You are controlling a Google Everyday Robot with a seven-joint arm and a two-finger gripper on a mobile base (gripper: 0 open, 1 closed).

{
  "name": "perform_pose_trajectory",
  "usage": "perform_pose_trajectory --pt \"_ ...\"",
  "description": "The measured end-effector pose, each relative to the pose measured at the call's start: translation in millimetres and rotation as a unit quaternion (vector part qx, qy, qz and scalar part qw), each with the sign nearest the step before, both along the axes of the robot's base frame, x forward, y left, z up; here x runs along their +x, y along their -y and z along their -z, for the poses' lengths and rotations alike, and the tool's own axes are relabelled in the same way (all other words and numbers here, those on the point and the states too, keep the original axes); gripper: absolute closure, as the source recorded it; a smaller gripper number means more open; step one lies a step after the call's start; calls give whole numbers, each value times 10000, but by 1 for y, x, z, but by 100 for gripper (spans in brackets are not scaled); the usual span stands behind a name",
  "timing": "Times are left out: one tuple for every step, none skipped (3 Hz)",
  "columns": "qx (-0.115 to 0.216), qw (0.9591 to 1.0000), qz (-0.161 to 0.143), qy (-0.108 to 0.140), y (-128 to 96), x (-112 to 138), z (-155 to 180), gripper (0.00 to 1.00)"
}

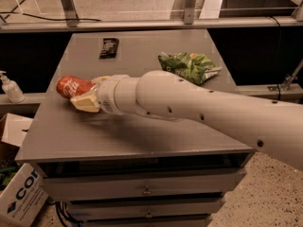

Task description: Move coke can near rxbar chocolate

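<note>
The coke can (70, 85), red with white script, lies on its side at the left of the grey table (142, 126), held between the fingers of my gripper (87, 91). One cream finger (85, 102) is below the can and the other is above it; the gripper is shut on the can. The rxbar chocolate (109, 47), a small black wrapper, lies flat at the far left of the table, well beyond the can. My white arm reaches in from the right across the table's middle.
A green snack bag (189, 66) lies at the far right of the table. A hand-sanitizer bottle (9, 86) stands on a ledge to the left. Cardboard boxes (19, 193) sit on the floor at lower left. Drawers are below the tabletop.
</note>
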State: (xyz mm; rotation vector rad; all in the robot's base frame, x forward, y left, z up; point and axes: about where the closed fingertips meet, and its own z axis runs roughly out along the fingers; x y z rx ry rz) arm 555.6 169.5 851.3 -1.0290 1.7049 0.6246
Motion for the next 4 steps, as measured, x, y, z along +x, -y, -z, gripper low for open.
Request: perform_pose_trajectory --pt "-51 9982 580 163 47 16 -23 100" --pt "-75 9977 642 199 54 18 -27 100" --pt "-127 9969 744 201 59 16 -25 100" --pt "-227 9942 1018 270 70 34 -10 100"
